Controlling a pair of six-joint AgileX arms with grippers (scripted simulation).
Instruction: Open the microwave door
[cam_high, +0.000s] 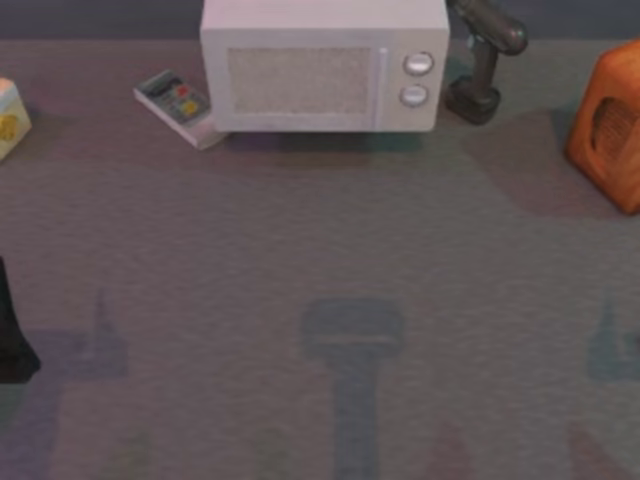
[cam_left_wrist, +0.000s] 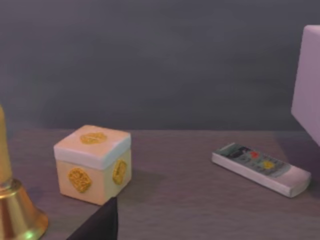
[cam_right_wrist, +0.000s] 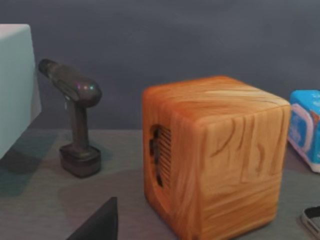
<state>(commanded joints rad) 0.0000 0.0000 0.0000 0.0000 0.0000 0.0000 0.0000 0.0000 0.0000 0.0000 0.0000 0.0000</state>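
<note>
Microwave (cam_high: 325, 65) sits at the table's (cam_high: 320, 300) far edge, door (cam_high: 300, 80) shut, open tabletop before it; both grippers well back, jaw state unclear.

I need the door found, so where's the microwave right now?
In the top view the microwave sits at the table's far edge, centre, between the remote and the drill.

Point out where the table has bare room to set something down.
The whole near stretch of the table in front of the microwave is bare. The far edge is crowded: remote, drill, orange box, cream box.
</note>
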